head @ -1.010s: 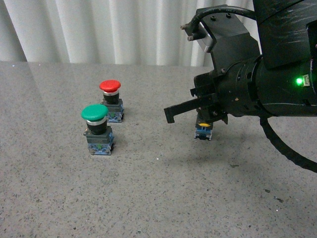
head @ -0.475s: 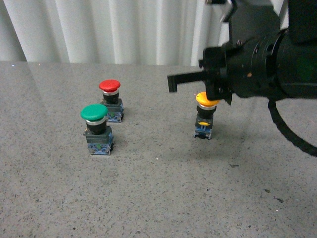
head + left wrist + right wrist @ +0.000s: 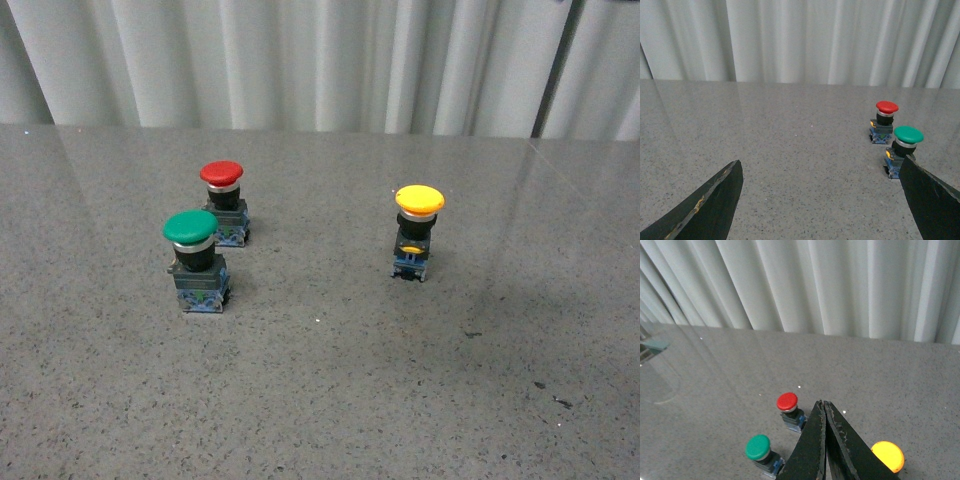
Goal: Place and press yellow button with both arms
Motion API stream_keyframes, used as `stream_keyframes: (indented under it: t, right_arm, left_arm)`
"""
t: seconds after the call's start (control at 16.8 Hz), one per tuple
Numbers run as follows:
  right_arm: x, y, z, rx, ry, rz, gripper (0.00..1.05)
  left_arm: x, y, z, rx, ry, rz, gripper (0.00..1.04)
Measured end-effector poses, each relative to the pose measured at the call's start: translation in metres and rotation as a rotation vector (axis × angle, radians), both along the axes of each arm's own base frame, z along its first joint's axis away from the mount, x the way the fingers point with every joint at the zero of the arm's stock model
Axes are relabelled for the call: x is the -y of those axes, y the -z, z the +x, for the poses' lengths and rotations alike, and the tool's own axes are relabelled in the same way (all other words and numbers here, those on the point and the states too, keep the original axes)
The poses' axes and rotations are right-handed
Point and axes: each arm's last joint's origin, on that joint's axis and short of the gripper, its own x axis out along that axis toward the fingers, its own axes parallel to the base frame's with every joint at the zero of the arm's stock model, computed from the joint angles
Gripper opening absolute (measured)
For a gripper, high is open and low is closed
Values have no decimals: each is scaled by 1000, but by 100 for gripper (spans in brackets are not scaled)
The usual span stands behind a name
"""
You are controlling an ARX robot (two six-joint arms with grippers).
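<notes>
The right gripper (image 3: pixel 824 440) is pinched closed on nothing and has pulled up clear of the yellow mushroom-cap pushbutton (image 3: pixel 417 230), so that looks pressed. The button sits upright on the grey speckled counter (image 3: pixel 320 400), well apart from the green-capped button (image 3: pixel 196 260). Left gripper (image 3: pixel 820 200) hangs wide open, empty.

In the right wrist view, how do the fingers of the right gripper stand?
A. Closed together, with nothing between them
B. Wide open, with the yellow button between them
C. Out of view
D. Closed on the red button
A: the right gripper has its two black fingers pressed together at the tips, and the yellow button stands apart on the table beside them.
</notes>
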Motion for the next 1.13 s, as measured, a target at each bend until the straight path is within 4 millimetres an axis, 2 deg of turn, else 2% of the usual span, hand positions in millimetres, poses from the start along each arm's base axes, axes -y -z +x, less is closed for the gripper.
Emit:
stream_keyframes:
  t: [0.18,0.24,0.3,0.36,0.42,0.48,0.59,0.77,1.13]
  right_arm:
    - [20,-27,-45,79,-15,82,2]
    - [29,-30,-58,101,88,56,2]
    - [42,-25,-69,124,230,-1,2]
    - [65,-8,-82,124,385,-101,2]
    - [87,12,-93,127,486,-154,2]
    - [95,20,-99,145,496,-159,2]
    - [104,34,-107,173,473,-162,2]
    - [118,66,-115,143,472,-191,2]
    - [135,92,-127,152,459,-192,2]
  left_arm:
    - [0,0,0,0,0,0,98]
    - [0,0,0,0,0,0,98]
    - [0,0,0,0,1,0,98]
    - [0,0,0,0,0,0,98]
    - [0,0,0,0,-1,0,98]
    - [0,0,0,0,0,0,98]
    - [0,0,0,0,0,0,98]
    - [0,0,0,0,0,0,98]
    - [0,0,0,0,0,0,98]
